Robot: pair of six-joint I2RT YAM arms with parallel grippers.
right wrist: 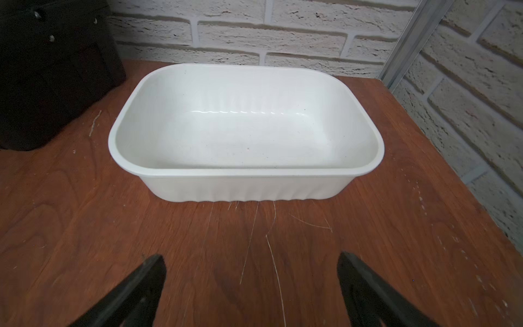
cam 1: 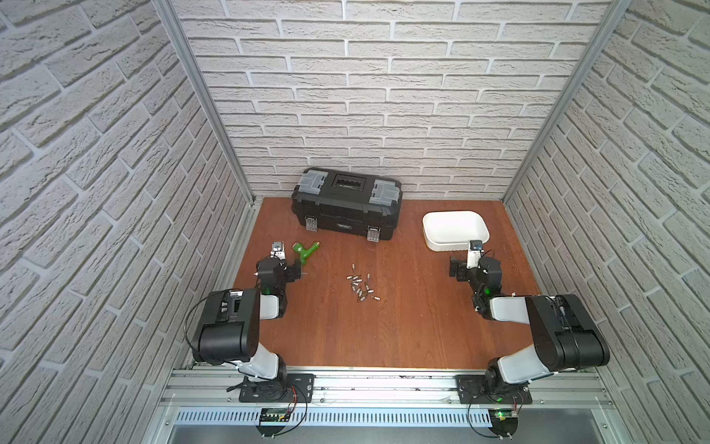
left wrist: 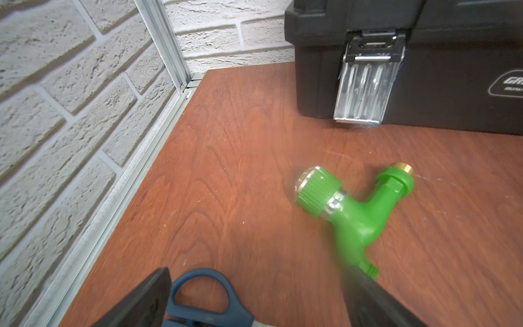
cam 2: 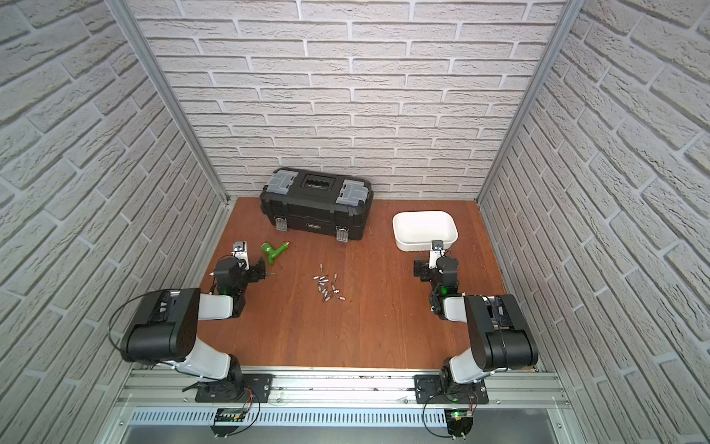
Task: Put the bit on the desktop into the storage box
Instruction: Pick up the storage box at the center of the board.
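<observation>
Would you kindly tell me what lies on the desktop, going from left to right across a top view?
Green tap → bits → storage box. The toolbox spans the tap and the bits, so it is left out of the order.

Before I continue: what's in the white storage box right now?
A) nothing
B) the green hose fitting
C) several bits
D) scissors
A: in the right wrist view the storage box has a bare floor, and the bits lie clustered on the desktop.
</observation>
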